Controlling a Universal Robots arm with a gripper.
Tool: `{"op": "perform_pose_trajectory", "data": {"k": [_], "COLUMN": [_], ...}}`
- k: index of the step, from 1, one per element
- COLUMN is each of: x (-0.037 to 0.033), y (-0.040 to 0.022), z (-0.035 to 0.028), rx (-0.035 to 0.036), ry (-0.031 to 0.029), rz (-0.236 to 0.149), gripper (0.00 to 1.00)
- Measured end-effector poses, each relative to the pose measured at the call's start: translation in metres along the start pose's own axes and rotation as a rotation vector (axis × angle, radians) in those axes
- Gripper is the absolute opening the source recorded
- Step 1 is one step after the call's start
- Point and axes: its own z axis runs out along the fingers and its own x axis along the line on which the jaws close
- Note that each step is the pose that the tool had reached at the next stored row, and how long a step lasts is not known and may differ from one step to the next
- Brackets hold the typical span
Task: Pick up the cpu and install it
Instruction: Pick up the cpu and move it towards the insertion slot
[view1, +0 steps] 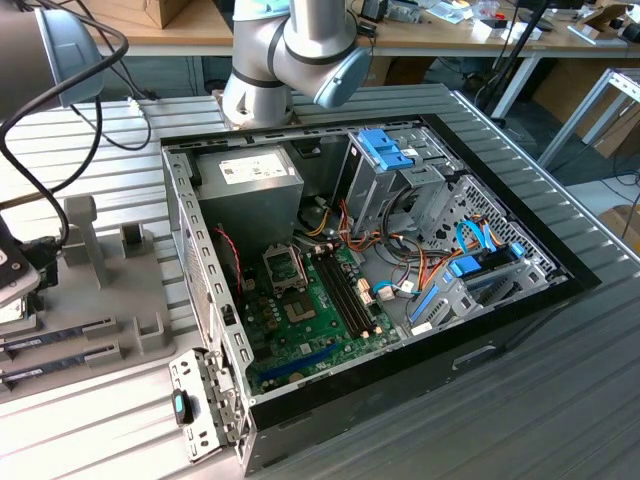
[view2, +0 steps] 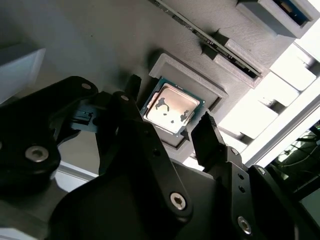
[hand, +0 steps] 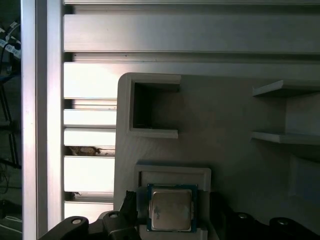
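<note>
In the exterior view we see, at the exterior view's left, a grey holder (view1: 95, 295) on the slatted table (view1: 560, 400). Next comes the open computer case (view1: 400, 378) with its green motherboard (view1: 310, 320), and the arm (view1: 290, 50) rises behind it. In both wrist views the cpu (view2: 172, 107) (hand: 171, 208) lies flat in a square recess of the holder, silver top up. The gripper (view2: 171, 105) hangs over it with its fingers (view2: 207, 135) spread wide, one on each side of the chip

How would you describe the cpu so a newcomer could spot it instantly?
Find the grey moulded holder on the slatted table. In its shallow square frame lies the cpu, a flat chip. Its silver top and green rim mark it out.
</note>
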Motion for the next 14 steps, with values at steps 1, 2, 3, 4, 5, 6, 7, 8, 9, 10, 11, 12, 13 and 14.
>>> {"op": "perform_pose_trajectory", "data": {"k": [1,2,3,4,5,6,7,8,9,10,11,12,13,14], "x": [0.0,0.0,0.0,0.0,0.0001,0.0001,0.0001,0.0001,0.0001,0.0001,0.0001,0.0001,0.0001,0.0002], "y": [0.0,0.0,0.0,0.0,0.0,0.0,0.0,0.0,-0.0001,-0.0001,-0.0001,-0.0001,-0.0001,-0.0002], "z": [-0.0002,-0.0003,-0.0004,-0.0005,-0.0006,-0.0007,-0.0008,-0.001,-0.0011,-0.0012,-0.0014,-0.0015,-0.0017,-0.0023], "rx": [0.0,0.0,0.0,0.0,0.0,0.0,0.0,0.0,0.0,0.0,0.0,0.0,0.0,0.0001], "ry": [0.0,0.0,0.0,-0.0001,-0.0001,0.0,0.0,0.0,0.0,0.0,0.0,0.0,0.0,0.0003], "rz": [0.0,0.0,0.0,0.0,0.0,0.0,0.0,0.0,0.0,0.0,0.0,0.0,0.0,0.0], "gripper": [0.68,0.49,0.49,0.49,0.47,0.47,0.47,0.47,0.47,0.47,0.47,0.47,0.47,0.47]}}
